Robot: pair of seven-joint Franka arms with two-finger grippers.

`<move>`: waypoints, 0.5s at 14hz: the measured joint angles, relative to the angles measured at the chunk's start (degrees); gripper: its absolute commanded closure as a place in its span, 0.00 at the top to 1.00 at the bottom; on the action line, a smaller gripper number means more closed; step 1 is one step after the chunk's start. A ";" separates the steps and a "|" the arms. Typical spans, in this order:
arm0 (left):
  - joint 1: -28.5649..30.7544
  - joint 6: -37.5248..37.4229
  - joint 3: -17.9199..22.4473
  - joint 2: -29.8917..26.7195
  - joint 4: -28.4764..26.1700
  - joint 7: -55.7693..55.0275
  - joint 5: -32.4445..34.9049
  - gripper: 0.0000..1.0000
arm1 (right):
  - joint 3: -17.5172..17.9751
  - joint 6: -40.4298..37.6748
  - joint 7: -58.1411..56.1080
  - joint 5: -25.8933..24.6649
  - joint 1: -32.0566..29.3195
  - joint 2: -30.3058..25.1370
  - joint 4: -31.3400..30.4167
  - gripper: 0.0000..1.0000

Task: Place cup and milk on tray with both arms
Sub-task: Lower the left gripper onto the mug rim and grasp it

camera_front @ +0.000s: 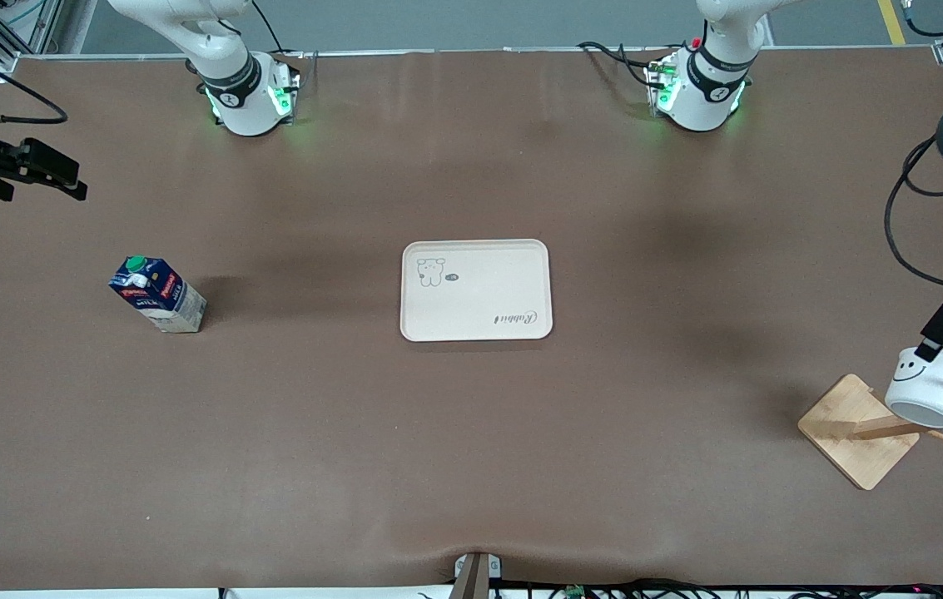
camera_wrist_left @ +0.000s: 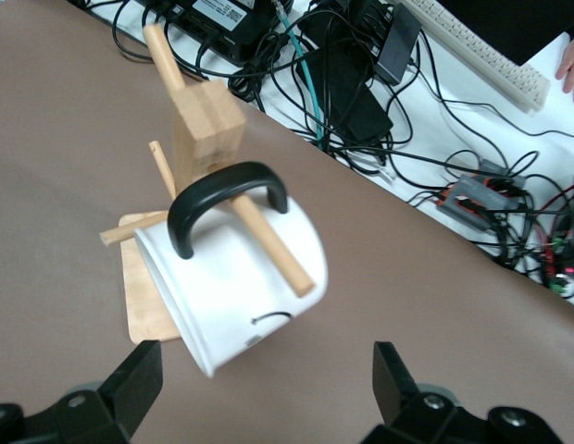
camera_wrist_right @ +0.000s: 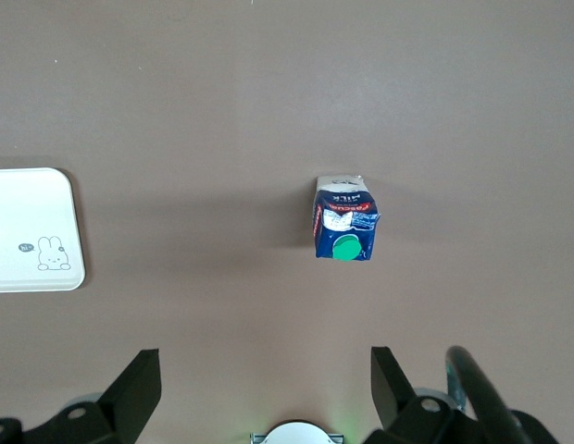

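Observation:
The cream tray (camera_front: 476, 289) lies at the table's middle. The milk (camera_front: 159, 294) stands toward the right arm's end of the table. The cup (camera_front: 933, 387) hangs tilted on a peg of a wooden rack (camera_front: 850, 433) at the left arm's end. My left gripper (camera_front: 937, 337) hovers just over the cup, open and empty. In the left wrist view the cup (camera_wrist_left: 231, 277) shows handle up, between and ahead of the open left gripper (camera_wrist_left: 267, 379). My right gripper (camera_front: 71, 181) is open, high over the table's end. The right wrist view shows the milk (camera_wrist_right: 343, 217), the tray's corner (camera_wrist_right: 32, 231) and the open right gripper (camera_wrist_right: 266, 379).
The rack's post (camera_wrist_left: 205, 129) and pegs stick out around the cup. Cables and a power strip (camera_wrist_left: 361, 74) lie off the table's edge past the rack. Both arm bases (camera_front: 250, 96) (camera_front: 700, 91) stand at the table's robot side.

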 measured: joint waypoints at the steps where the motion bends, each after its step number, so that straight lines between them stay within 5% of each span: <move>1: 0.02 1.35 0.00 0.74 -0.58 0.92 0.00 1.00 | 0.01 0.00 0.00 0.00 0.00 0.00 0.00 1.00; 7: 0.09 4.38 0.00 1.52 -1.45 3.52 0.00 0.96 | 0.02 0.00 0.00 0.00 0.00 0.00 0.00 1.00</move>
